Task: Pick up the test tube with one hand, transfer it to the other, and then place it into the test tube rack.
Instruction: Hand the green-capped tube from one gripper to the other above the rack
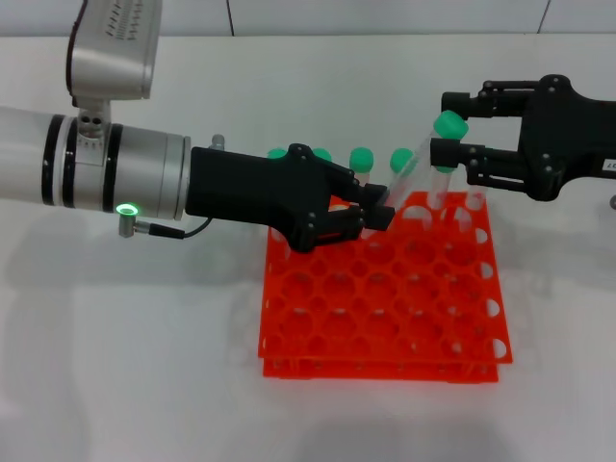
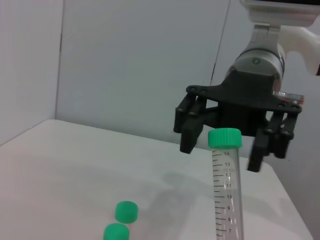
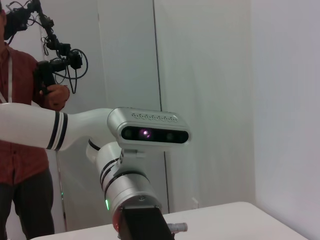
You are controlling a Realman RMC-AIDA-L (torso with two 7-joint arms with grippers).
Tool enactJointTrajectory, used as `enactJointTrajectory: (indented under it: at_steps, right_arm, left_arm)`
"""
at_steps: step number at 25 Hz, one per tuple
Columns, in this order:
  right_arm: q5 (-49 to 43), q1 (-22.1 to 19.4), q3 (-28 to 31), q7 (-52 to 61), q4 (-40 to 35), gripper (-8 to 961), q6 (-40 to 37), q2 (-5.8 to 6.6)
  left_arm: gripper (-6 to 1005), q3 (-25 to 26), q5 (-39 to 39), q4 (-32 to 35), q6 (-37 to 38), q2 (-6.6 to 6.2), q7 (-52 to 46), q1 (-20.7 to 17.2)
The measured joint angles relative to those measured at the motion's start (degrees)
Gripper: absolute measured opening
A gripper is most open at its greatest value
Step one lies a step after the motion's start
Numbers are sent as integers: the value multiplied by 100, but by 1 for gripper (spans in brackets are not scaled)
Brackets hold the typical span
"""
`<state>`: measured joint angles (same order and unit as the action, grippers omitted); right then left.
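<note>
The rack [image 1: 385, 298] sits on the white table [image 1: 125, 366], under both grippers. The left gripper [image 1: 377, 214] is clamped on the lower part of a tilted tube [image 1: 409, 181] above the rack's far edge. The right gripper [image 1: 449, 140] has its 2 fingers spread around the tube's green cap [image 1: 449, 125].

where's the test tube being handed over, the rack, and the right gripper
test tube [image 2: 226, 192], left wrist view, on its clear graduated body
test tube rack [image 1: 385, 308], head view, on its top grid
right gripper [image 1: 446, 128], head view, between its fingertips
</note>
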<state>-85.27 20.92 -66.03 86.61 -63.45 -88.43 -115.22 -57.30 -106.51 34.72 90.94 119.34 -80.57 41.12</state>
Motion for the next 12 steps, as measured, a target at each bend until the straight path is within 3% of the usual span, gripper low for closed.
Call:
enactJointTrajectory:
  at_steps: [1, 6, 12]
  right_arm:
    - [2, 0, -1, -2, 14, 613, 1, 0]
    - [9, -1, -4, -4, 37, 420, 1, 0]
    - [11, -1, -8, -4, 62, 424, 1, 0]
  left_arm:
    - [194, -54, 18, 0, 2, 0, -2, -8]
    - [194, -105, 43, 0, 2, 0, -10, -15]
    - [195, -106, 52, 0, 2, 0, -15, -24]
